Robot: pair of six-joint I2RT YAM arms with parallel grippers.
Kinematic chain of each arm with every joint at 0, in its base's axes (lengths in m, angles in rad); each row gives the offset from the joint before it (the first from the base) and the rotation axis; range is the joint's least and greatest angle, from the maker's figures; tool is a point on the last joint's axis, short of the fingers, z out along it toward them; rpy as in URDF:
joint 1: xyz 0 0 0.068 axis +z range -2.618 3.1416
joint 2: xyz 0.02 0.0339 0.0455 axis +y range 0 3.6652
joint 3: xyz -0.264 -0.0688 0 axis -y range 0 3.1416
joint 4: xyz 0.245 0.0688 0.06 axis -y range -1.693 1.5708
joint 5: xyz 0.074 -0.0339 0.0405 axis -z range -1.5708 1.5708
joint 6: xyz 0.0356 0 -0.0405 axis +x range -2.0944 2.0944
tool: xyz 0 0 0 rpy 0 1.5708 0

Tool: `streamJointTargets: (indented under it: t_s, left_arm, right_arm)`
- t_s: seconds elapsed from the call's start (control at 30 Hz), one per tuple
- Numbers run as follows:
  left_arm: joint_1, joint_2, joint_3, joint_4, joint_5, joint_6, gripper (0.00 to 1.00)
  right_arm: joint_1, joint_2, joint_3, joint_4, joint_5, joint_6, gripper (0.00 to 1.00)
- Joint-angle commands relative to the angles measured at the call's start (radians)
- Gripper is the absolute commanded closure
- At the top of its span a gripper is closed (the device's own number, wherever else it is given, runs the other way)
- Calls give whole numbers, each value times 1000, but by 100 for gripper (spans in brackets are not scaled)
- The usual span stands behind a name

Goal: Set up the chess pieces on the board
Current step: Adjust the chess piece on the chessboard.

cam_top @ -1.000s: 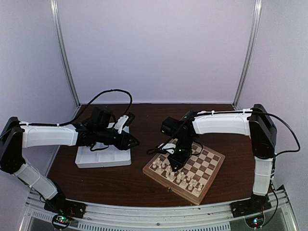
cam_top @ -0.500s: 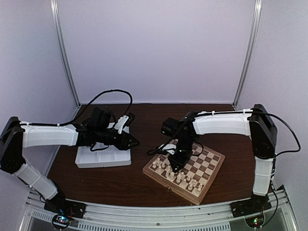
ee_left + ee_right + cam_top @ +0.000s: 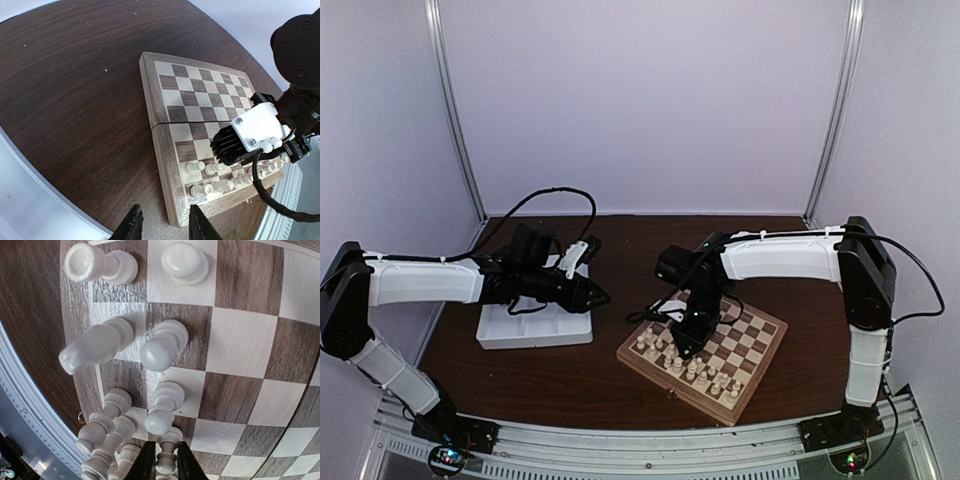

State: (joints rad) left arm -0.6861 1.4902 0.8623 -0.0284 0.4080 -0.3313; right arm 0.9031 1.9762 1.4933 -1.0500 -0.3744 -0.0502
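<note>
Right wrist shows our right gripper still clamped on a cream piece over the board — barely shifted from before. Our left gripper waits over the tray, jaws apart.

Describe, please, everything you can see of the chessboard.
The chessboard is a thick square wooden board, cream and brown checks inside a light wood border, with a seam across its middle. It lies flat on the dark table, turned at an angle, right of the white tray. Cream pieces stand in two rows along its near edge; the squares seen beyond are bare. The right pincer is closed on one cream piece there.
</note>
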Motion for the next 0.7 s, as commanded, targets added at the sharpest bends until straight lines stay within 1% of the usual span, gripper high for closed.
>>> streamJointTargets:
  t_s: [0.0,0.03,0.1,0.43,0.67]
  left_arm:
    - [6,7,29,6,15,8,67]
    - [6,6,28,6,14,6,67]
    - [6,4,26,7,14,6,67]
    - [6,3,23,9,13,6,67]
    - [5,2,23,11,12,2,67]
  right_arm:
    - [7,-15,-3,-15,0,-8,78]
    - [7,-17,-3,-13,2,-7,73]
    - [7,-22,-3,-9,5,-7,70]
    - [7,-33,14,-11,15,-9,67]
    - [5,-52,31,-15,63,-8,67]
